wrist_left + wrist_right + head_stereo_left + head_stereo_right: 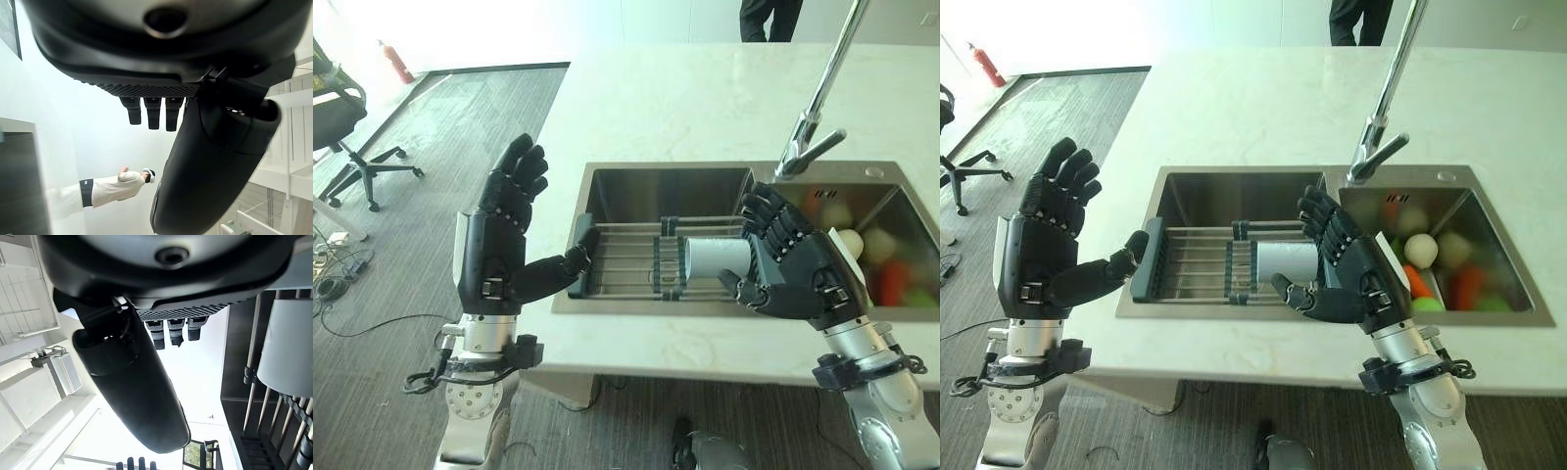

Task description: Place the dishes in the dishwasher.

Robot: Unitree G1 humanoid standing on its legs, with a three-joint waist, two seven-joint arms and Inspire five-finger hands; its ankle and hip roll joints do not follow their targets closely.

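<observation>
A white cup (715, 259) lies on its side on a metal drying rack (626, 257) that spans the left basin of the sink (607, 178). My right hand (803, 272) is held up just right of the cup, palm toward it, fingers loosely spread and thumb out, holding nothing. In the right wrist view the cup (288, 347) lies beyond the thumb (132, 382), apart from it. My left hand (494, 250) is raised left of the sink over the counter edge, open, with its thumb pointing at the rack's dark end.
A tall faucet (815, 113) rises behind the sink. The right basin holds several fruits and vegetables (886, 264). The pale counter (685, 98) stretches back toward a person (770, 20). An office chair (347, 127) stands on the floor at left.
</observation>
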